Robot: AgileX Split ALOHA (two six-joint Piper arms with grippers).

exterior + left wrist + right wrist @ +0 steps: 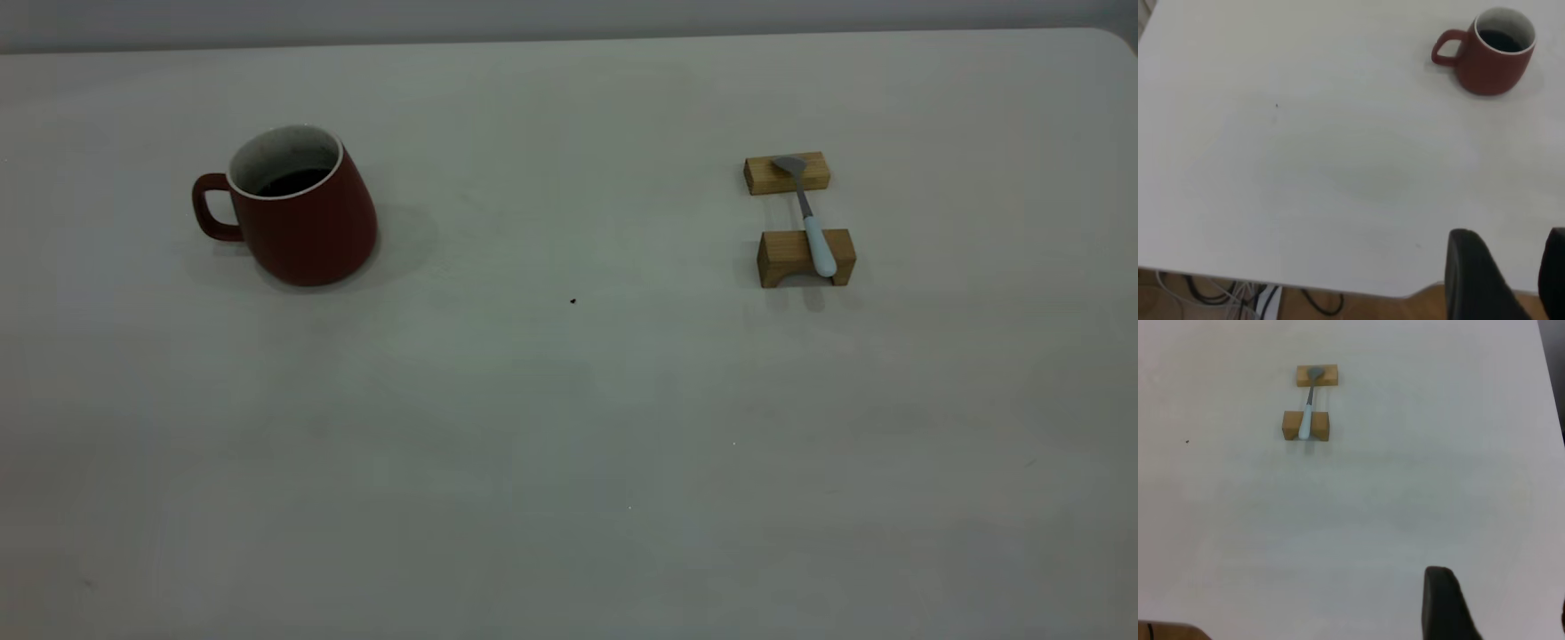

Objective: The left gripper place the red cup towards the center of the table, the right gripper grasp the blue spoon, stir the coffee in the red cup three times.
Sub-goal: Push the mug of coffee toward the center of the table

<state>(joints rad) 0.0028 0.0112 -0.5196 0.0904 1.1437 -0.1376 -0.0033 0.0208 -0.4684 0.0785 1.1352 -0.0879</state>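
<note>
I'm seeing the red cup (pixel 298 209) sitting upright on the table (pixel 569 427), left of centre, handle pointing outward, the coffee (pixel 292 181) inside. The blue spoon (pixel 807 213) is lying across two wooden blocks (pixel 805 258) on the right side, well apart from the cup. The left gripper (pixel 1508 280) is hovering at the table edge, jaws released. The right gripper (pixel 1498 607) is showing one finger; its jaws are partly open.

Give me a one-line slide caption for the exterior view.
Red cup of coffee at table left; blue spoon bridging two wooden blocks at right.
</note>
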